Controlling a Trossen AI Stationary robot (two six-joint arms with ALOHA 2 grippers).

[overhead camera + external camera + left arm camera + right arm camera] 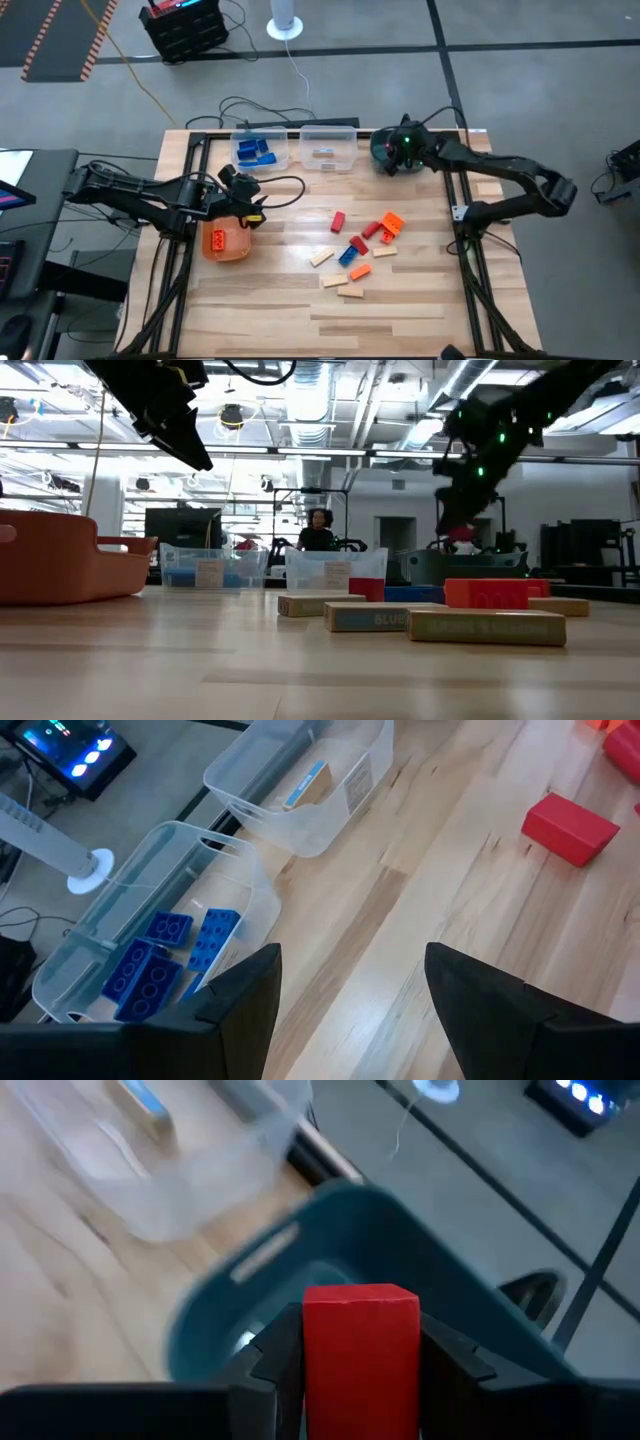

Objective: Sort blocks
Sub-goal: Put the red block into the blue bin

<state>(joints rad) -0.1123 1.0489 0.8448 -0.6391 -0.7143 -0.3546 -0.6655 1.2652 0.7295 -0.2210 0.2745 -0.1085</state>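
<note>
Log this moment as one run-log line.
task: sort blocks | right tool: shut on red block, over teal bin | left tool: open, empty, above orange bin | loose blocks left on table

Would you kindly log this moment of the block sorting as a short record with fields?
right gripper: shut on a red rectangular block, held over the teal plastic bin
left gripper: open, empty, above the table near the orange plastic bin
clear plastic bin with blue bricks: far edge of table
clear plastic bin with one tan wooden piece: beside it
loose blocks: mid-table, red, orange, blue, tan
</note>
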